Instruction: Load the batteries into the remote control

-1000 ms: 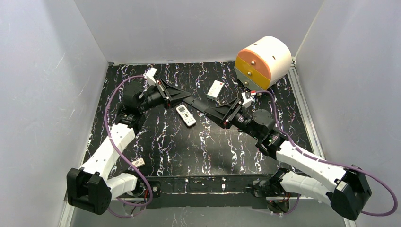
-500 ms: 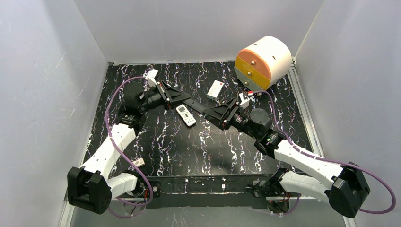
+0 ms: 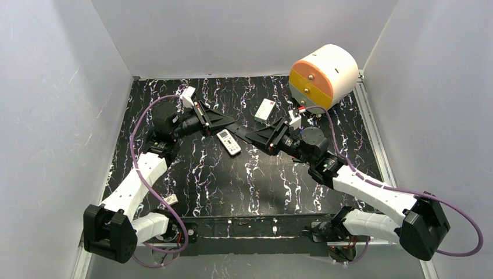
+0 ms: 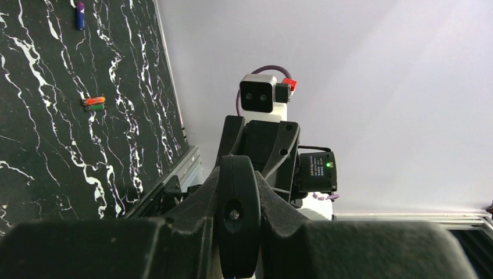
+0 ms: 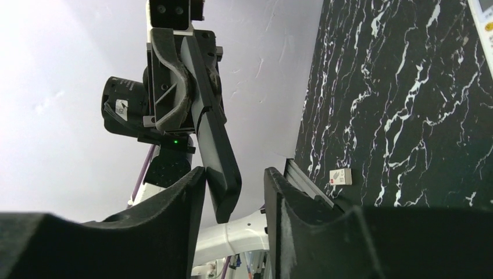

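- The small white oblong remote control [image 3: 228, 142] lies buttons-up on the black marbled worktop [image 3: 232, 186], just below both claw tips, with its long axis slanting across them.
- The left claw [image 3: 228, 122] is clenched on a long black bar [image 5: 212, 145].
- The right claw [image 3: 250, 136] is released, straddling the bar's end.
- The tiny red and green batteries [image 4: 93, 104] lie well apart from both claws.

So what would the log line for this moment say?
left gripper: shut on bar | right gripper: open round bar's end | remote: lying on table | batteries: loose on table
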